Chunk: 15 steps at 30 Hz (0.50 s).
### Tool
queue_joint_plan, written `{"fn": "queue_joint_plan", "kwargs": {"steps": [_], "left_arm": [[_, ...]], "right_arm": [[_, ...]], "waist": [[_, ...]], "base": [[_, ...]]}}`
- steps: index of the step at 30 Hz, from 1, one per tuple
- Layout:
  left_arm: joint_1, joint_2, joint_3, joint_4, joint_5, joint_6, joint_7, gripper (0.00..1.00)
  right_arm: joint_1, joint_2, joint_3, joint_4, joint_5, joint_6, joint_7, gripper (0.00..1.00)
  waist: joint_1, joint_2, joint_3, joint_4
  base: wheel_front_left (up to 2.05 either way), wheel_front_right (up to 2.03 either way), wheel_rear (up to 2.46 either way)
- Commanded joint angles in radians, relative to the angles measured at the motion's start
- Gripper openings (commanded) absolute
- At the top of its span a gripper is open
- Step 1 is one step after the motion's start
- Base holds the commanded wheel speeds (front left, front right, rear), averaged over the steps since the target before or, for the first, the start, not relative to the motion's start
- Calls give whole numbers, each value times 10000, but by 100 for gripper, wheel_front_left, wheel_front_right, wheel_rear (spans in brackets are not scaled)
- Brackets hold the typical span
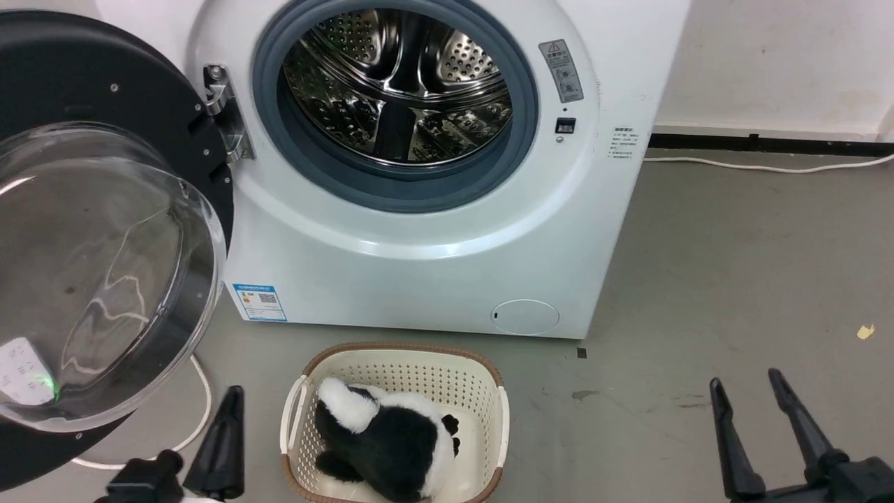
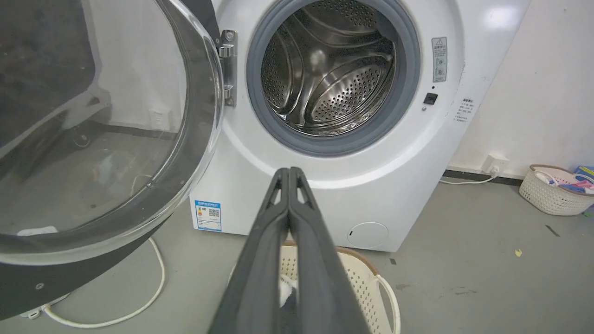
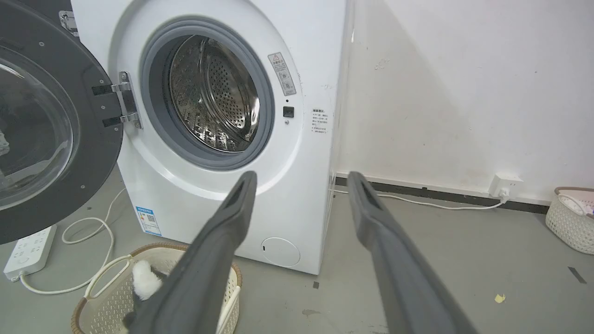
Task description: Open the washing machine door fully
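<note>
The washing machine door (image 1: pixel 91 230) is swung wide open to the left on its steel hinge (image 1: pixel 227 112), its clear glass bowl (image 2: pixel 97 125) bulging toward me and its black rim (image 3: pixel 97 120) facing out. The steel drum (image 1: pixel 398 84) lies exposed inside the grey rubber ring. My left gripper (image 1: pixel 234 395) hangs low at the bottom left, just below the door's edge, fingers pressed together on nothing (image 2: pixel 288 174). My right gripper (image 1: pixel 747 384) stands open at the lower right, well away from the machine (image 3: pixel 301 178).
A cream laundry basket (image 1: pixel 489 419) holding a black and white plush toy (image 1: pixel 391 440) sits on the floor before the machine. A white cable (image 1: pixel 202 412) and power strip (image 3: pixel 28 250) lie under the door. Another basket (image 3: pixel 571 218) stands by the right wall.
</note>
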Motion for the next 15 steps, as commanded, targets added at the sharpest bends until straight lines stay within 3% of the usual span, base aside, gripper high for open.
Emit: {"fn": "queue_joint_plan", "kwargs": {"steps": [1,15], "left_arm": [[110,-17,-22,40,170,-44,-53,100],[63,-237,53,184,832,-33,-53,100]], "right_arm": [[141,30,29,37,55,8,-44,100],[57,30,-33,189,154,8,-44,100]], "waist": [[0,0,-8,-3],[0,0,-31,16]], "base": [[0,0,0],[0,0,0]]}}
